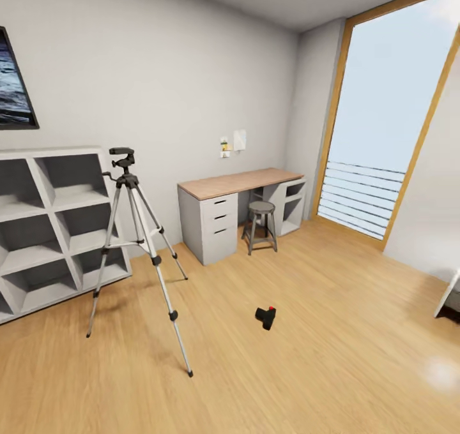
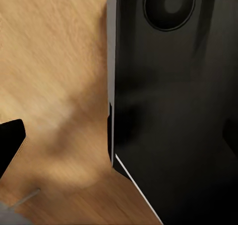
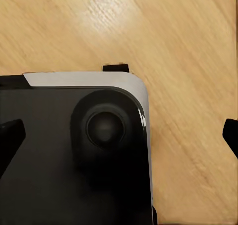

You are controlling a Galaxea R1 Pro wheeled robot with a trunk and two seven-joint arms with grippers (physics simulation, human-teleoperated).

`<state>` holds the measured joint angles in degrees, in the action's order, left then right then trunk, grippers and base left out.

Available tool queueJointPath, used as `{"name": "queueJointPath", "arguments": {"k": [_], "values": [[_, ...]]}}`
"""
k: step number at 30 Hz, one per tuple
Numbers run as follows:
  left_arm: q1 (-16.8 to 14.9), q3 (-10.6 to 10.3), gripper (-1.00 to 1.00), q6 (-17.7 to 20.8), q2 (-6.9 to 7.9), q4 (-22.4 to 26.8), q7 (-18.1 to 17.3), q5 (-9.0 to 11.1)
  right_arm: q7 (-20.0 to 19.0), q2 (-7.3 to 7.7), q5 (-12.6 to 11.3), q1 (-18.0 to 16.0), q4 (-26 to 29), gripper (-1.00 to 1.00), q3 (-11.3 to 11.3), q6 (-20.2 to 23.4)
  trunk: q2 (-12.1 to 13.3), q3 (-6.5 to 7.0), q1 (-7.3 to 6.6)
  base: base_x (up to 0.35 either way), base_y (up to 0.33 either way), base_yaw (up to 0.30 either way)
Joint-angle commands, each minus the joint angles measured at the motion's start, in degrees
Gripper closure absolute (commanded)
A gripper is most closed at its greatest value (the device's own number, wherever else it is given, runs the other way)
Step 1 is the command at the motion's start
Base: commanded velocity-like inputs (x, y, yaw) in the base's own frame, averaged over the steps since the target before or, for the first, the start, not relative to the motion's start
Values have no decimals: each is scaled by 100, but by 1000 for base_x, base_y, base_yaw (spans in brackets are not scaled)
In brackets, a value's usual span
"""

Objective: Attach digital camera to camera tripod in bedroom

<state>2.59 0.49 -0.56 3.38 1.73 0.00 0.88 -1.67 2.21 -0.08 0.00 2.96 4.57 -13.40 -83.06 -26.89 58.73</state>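
Two task items are out on the wood floor (image 1: pixel 332 370). The tripod (image 1: pixel 135 249) stands upright on three spread legs, just in front of the white cube shelf (image 1: pixel 51 230). The camera (image 1: pixel 266 318) lies on the planks, well apart from the tripod, red dot up. The desk (image 1: pixel 239 182) sits against the back wall with a stool (image 1: pixel 260 224) tucked beside its drawers. Both wrist views look down on the floor and the robot's black base (image 3: pixel 74 160). Left tool and right tool: dark finger tips at the frame edges, can't tell the jaw state.
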Motion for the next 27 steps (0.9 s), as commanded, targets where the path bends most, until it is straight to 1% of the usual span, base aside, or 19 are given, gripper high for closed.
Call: {"name": "queueJointPath", "arguments": {"k": [1, 27], "values": [[5, 4, -100, -6, 1, 11, 0, 9, -17, -1, -1, 0, 3, -100, 44, -14, -2, -4, 0, 0, 0, -300], [5, 4, -100, 10, 12, 11, 0, 9, -17, -1, -1, 0, 3, -100, 44, -14, -2, -4, 0, 0, 0, -300]]}}
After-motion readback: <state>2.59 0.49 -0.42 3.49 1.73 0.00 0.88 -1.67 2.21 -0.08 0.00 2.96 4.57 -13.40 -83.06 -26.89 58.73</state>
